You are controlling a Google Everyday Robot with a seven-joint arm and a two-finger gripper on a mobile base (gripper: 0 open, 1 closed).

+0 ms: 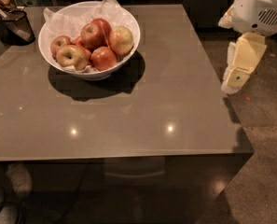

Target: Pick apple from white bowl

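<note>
The bench [142,111] is a broad, glossy grey-brown slab. The white bowl [97,73] stands toward its far left corner, a little in from both edges, and is lined with crinkled white paper [107,6]. The apple [121,40], pale yellow-green with a red blush, sits high on the bowl's right side. It lies against the rim nearest the bench's right edge and touches a deep red apple [92,34] beside it and another red apple [103,57] in front of it.

It is likely firm, fairly heavy for its size and smooth-skinned, so it could slip or roll under a glancing pinch and may bruise if squeezed hard. A hold across its widest part from above looks best, since its top and rim side are exposed. The neighbouring apples crowd its left side, and the loose paper could snag.

The arm [245,55] hangs beyond the bench's right edge near the far right corner, over the floor, with its cream link pointing down and slightly left. The tool [234,78] is at the link's lower end, just outside that edge and well apart from the bowl. It is set wide open, and it appears to hold nothing.
</note>
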